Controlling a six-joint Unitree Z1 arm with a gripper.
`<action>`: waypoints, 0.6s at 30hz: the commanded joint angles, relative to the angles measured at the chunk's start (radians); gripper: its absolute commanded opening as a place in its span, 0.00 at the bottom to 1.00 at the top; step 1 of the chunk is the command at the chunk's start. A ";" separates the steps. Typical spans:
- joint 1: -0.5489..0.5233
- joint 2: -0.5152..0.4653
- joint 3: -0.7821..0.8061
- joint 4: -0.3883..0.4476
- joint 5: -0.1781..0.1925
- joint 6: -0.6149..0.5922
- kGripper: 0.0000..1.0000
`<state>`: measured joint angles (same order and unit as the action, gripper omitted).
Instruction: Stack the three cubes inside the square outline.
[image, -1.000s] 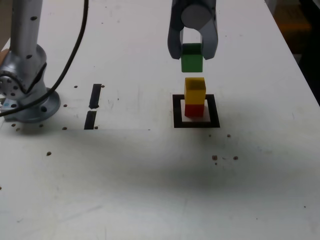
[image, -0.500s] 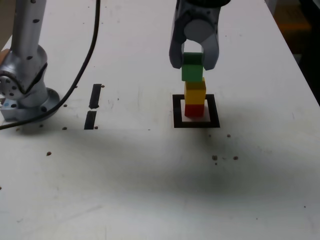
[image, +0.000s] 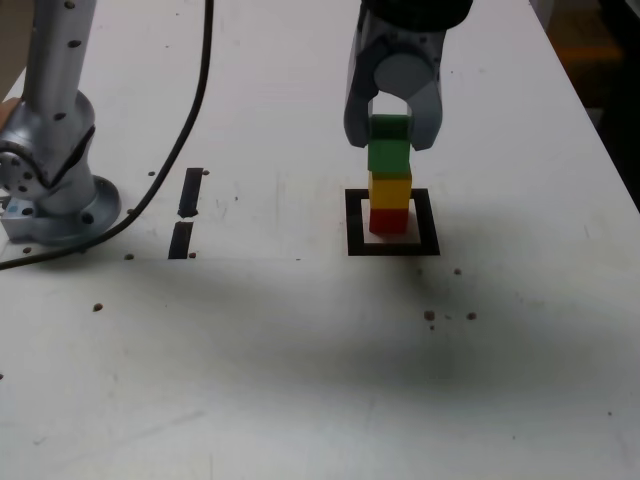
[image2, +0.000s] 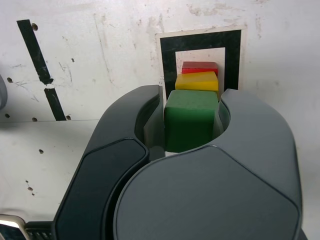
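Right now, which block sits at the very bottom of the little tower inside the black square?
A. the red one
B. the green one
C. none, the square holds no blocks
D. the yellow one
A: the red cube rests on the white inside of the square outline, with the yellow cube on it and the green cube topmost, between the jaws.

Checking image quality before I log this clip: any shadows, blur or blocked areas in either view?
Exterior view: sharp, evenly lit; a broad soft shadow darkens the table in front of the square outline; no glare. Wrist view: the dark tool fills the lower frame and hides much of the table; the green cube is crisp, and the yellow cube and red cube show only slivers.
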<state>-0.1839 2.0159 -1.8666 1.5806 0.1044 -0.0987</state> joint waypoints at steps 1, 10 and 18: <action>-0.002 0.003 0.005 0.007 -0.001 -0.004 0.36; -0.002 0.009 0.018 0.002 -0.008 -0.006 0.59; -0.002 0.008 0.023 -0.008 -0.010 -0.007 0.83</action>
<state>-0.1839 2.0231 -1.8447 1.5666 0.0940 -0.1027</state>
